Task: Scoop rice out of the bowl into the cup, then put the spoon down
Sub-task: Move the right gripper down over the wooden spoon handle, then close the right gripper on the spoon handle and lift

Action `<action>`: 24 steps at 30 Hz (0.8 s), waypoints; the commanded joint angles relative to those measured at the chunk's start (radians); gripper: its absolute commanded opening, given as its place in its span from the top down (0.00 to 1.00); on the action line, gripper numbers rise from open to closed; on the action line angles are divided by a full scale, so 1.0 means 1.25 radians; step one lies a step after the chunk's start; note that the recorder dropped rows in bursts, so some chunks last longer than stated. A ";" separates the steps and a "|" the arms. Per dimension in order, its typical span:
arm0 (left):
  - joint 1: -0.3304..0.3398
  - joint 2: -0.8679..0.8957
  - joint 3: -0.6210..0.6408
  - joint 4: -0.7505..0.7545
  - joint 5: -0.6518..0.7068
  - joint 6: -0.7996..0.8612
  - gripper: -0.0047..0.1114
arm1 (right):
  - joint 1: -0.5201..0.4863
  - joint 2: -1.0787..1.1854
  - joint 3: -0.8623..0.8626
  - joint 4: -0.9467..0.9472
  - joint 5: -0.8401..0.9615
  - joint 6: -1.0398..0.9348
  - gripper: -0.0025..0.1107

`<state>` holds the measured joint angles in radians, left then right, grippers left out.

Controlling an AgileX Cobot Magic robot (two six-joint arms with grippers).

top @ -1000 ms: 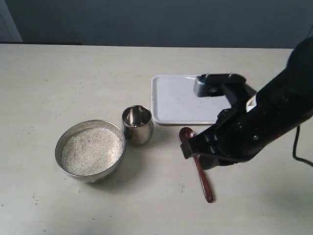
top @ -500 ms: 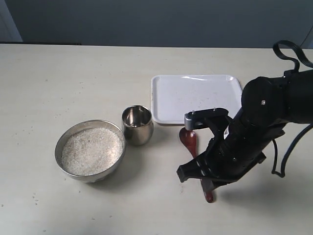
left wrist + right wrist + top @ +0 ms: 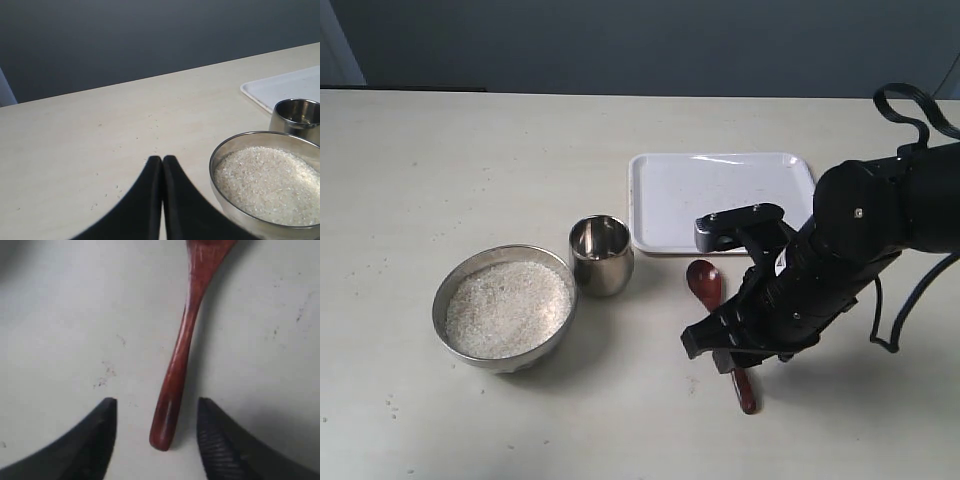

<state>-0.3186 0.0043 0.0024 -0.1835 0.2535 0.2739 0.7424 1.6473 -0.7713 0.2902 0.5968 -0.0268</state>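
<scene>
Spoon [image 3: 182,345] was glossy dark reddish-brown. Rice [image 3: 507,308] was off-white and granular. Bowl [image 3: 505,363] was dull silver, cup [image 3: 601,262] mirror-shiny steel. Tray [image 3: 720,200] was white. Table [image 3: 470,160] was pale beige with small dark specks. Left gripper [image 3: 162,160] and right gripper [image 3: 156,407] were black. Backdrop [image 3: 620,45] was dark grey-blue.
</scene>
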 commanded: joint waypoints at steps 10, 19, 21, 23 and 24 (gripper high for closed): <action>-0.002 -0.003 -0.002 -0.001 -0.012 -0.002 0.96 | 0.004 0.001 -0.001 -0.007 -0.046 -0.004 0.65; -0.002 -0.003 -0.002 -0.001 -0.012 -0.002 0.96 | 0.004 0.003 -0.001 0.004 -0.071 -0.029 0.72; -0.002 -0.003 -0.002 -0.001 -0.012 -0.002 0.96 | 0.004 0.003 -0.001 0.004 -0.059 -0.029 0.76; -0.002 -0.003 -0.002 -0.001 -0.012 -0.002 0.96 | 0.004 0.003 -0.001 0.002 -0.048 -0.029 0.76; -0.002 -0.003 -0.002 -0.001 -0.012 -0.002 0.96 | 0.004 0.003 -0.001 -0.001 -0.039 -0.029 0.76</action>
<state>-0.3186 0.0043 0.0024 -0.1835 0.2535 0.2739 0.7424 1.6473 -0.7713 0.2928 0.5333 -0.0551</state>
